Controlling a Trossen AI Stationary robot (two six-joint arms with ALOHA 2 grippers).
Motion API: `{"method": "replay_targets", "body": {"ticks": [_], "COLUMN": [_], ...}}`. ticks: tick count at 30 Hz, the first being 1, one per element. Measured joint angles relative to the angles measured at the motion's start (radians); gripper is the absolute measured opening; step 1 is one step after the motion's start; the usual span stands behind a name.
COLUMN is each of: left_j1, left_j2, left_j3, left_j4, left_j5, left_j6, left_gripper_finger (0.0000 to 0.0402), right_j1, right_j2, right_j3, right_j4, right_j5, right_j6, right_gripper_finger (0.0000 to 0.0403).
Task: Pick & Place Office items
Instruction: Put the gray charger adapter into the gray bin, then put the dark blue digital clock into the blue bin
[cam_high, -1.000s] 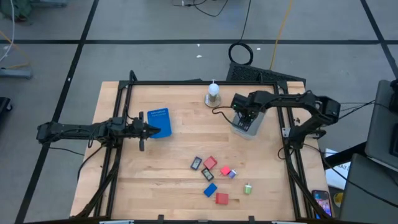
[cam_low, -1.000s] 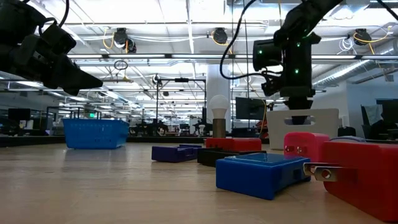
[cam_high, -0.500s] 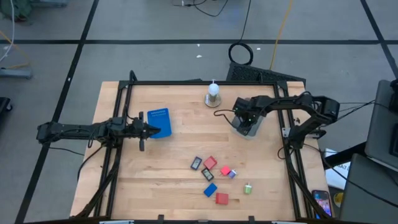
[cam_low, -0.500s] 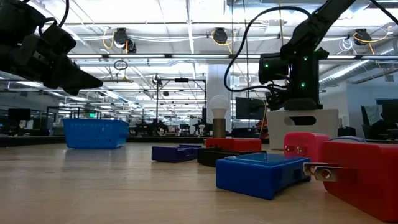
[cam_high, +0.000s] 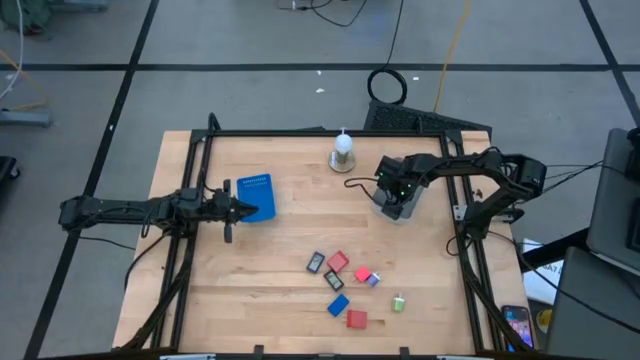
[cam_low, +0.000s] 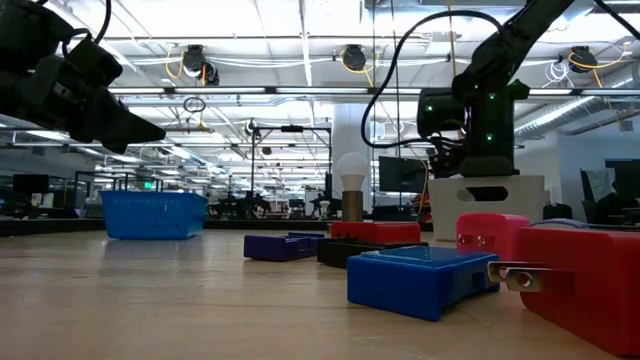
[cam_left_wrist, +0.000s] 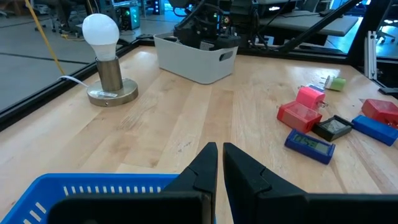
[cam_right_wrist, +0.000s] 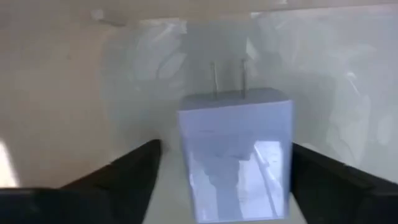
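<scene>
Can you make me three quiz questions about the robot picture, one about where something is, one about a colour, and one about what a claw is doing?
1. Where is the right gripper?
A. over the grey tub
B. over the blue basket
C. beside the lamp

2. What colour is the item lying between the right gripper's fingers?
A. green
B. pale blue
C. black

3. How is the left gripper?
A. open
B. shut, empty
C. holding an item

Answers: 1 A, the high view shows it in the tub. 2 B, the right wrist view shows it. 3 B, its fingers nearly meet with nothing between.

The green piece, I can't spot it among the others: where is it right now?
In the high view the green piece lies on the table's right front part, apart at the cluster's right edge, just right of the red block.
</scene>
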Motion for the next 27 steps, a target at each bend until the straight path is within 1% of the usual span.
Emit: {"method": "replay_targets", "body": {"ticks": [3,6,11,16,19,21,25,27], "left_j1": [0.0,0.0,0.0,0.0,0.0,0.0,0.0,0.0], "left_j2": [0.0,0.0,0.0,0.0,0.0,0.0,0.0,0.0], "left_j3": [0.0,0.0,0.0,0.0,0.0,0.0,0.0,0.0], "left_j4": [0.0,0.0,0.0,0.0,0.0,0.001,0.001,0.0], "left_j5": [0.0,0.0,0.0,0.001,0.0,0.0,0.0,0.0], "left_j6": [0.0,0.0,0.0,0.0,0.0,0.0,0.0,0.001], "left_gripper_finger": [0.0026,0.0026,0.0026,0.0026,0.0026,0.0026,0.0026,0.0026], "right_j1": [-0.002,-0.002,-0.002,0.006,0.029,0.05,0.095,0.105], "right_j2": [-0.011,-0.051,-0.173,-0.378,-0.524,-0.619,-0.812,-0.907], "right_j3": [0.008,0.014,0.031,0.044,0.044,0.036,-0.044,-0.118], "right_j4": [0.0,-0.001,-0.053,-0.06,-0.003,0.061,0.238,0.359], "right_j5": [0.013,0.03,0.027,0.014,0.013,0.012,0.003,-0.046], "right_j6": [-0.009,-0.02,-0.044,-0.036,-0.035,-0.042,-0.069,-0.081], "right_gripper_finger": [0.036,0.0366,0.0345,0.0314,0.0285,0.0257,0.018,0.0136]}}
